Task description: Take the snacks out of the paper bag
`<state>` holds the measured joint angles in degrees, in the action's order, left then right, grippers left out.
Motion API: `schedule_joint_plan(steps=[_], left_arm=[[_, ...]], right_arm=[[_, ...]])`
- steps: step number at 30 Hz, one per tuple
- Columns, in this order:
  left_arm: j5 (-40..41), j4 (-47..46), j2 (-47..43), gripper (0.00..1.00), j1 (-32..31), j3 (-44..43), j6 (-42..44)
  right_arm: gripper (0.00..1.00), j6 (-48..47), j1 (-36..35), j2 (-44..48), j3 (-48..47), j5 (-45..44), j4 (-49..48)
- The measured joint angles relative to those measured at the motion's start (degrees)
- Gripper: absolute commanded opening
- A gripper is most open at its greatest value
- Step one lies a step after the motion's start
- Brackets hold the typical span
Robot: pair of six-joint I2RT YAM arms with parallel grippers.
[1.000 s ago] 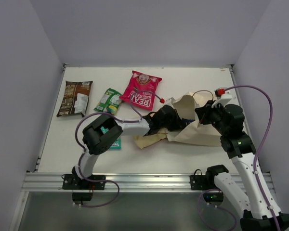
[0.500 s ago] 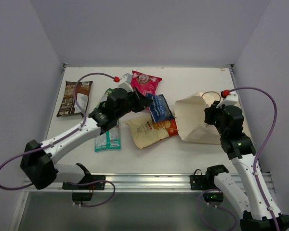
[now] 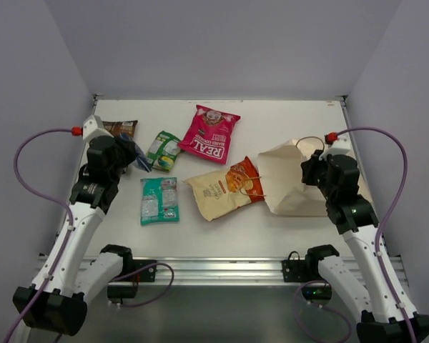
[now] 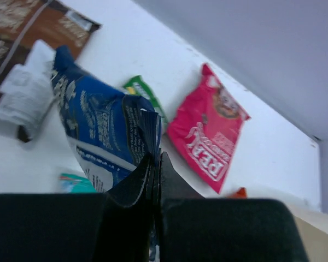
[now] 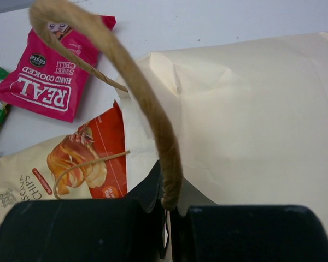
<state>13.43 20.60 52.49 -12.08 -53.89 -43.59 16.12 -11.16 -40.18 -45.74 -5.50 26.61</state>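
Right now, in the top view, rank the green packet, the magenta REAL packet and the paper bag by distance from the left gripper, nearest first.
From the left gripper, shut on the blue packet:
1. The green packet, just to its right.
2. The magenta REAL packet, farther right, toward the back.
3. The paper bag, far right.

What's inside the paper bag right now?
Nothing shows inside. The paper bag lies on its side, and its own paper covers the inside. The chips packet lies at its mouth, orange end nearest the bag.
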Motion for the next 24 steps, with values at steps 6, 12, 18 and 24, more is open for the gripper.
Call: schedule_joint_plan(steps=[6, 12, 18, 24], left_arm=[[4.04, 1.81, -5.77, 0.06, 8.79, 18.60, 0.13], [7.87, 11.61, -9.18, 0.13, 10.82, 24.46, -3.41], [14.21, 22.93, -10.86, 0.75, 10.84, 17.46, -4.33], [17.11, 28.06, -11.54, 1.00, 10.91, 8.55, -3.80]], right_arm=[[0.00, 0.13, 0.00, -0.52, 0.00, 2.16, 0.00], [0.00, 0.90, 0.00, -1.20, -1.16, 2.45, 1.73], [0.00, 1.62, 0.00, -6.69, -11.76, 1.60, 5.03], [0.00, 4.15, 0.04, -15.17, -25.31, -1.46, 5.31]])
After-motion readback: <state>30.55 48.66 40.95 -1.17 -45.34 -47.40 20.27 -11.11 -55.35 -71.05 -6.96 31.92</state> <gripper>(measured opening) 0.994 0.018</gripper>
